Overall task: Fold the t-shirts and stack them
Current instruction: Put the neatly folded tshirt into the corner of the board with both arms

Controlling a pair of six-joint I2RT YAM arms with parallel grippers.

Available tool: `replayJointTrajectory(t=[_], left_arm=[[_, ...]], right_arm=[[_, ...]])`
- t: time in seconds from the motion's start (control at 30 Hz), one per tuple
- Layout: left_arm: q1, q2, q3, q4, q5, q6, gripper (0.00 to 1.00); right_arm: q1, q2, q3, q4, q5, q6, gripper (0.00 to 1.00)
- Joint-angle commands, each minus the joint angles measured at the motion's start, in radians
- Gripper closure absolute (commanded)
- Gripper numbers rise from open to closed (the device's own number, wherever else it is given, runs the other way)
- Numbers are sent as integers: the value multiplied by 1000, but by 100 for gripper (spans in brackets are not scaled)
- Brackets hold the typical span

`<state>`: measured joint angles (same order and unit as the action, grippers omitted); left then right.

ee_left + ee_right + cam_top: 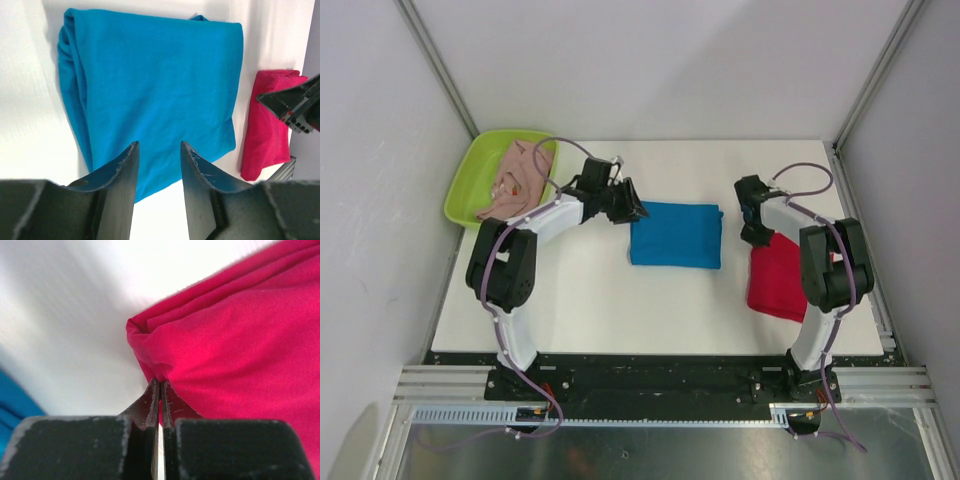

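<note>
The white table (570, 310) is carrying a folded blue shirt (675, 235) centrally, a red shirt (775, 288) at right, and a pink shirt (520, 175) in the tray (458, 200). The right claw (160, 381) is clenching the red shirt's corner, while the left claw (159, 145) is hovering released over the blue shirt. Stacking is seemingly starting, calling for a clean lift.

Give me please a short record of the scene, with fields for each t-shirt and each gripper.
blue t-shirt: folded, middle of the table
red t-shirt: folded, on the right side
pink t-shirt: crumpled in the green tray
left gripper: open, empty, beside the blue t-shirt
right gripper: shut on a corner of the red t-shirt
</note>
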<state>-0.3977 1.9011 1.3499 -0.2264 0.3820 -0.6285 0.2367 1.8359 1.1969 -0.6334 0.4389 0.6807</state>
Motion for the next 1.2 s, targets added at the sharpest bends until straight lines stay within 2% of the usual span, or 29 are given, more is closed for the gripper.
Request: replayJointTrajectory(t=[0.0,0.33,0.4,0.57,0.63,0.87,1.17], left_arm=[[15,-72,-27,14,21,11,57],[23,-118,-128,14,-1,4,57],[24,-131,-145,15,-16,1,56],[29,-174,-188,5,-64,-6,52],[30,-186,-202,-4,-78,-6,51],[29,-202,-248,-12,-84,-10,50],[19,-213,-297,-13,-48,-6,49]], right_arm=[[14,80,136,40,-18,3,100],[57,131,191,31,-68,-19,98],[53,105,190,35,-83,-33,90],[23,-13,197,84,-175,-81,57],[14,-42,204,121,-241,-102,48],[3,77,255,260,-483,-136,38],[-31,199,283,311,-563,-127,30]])
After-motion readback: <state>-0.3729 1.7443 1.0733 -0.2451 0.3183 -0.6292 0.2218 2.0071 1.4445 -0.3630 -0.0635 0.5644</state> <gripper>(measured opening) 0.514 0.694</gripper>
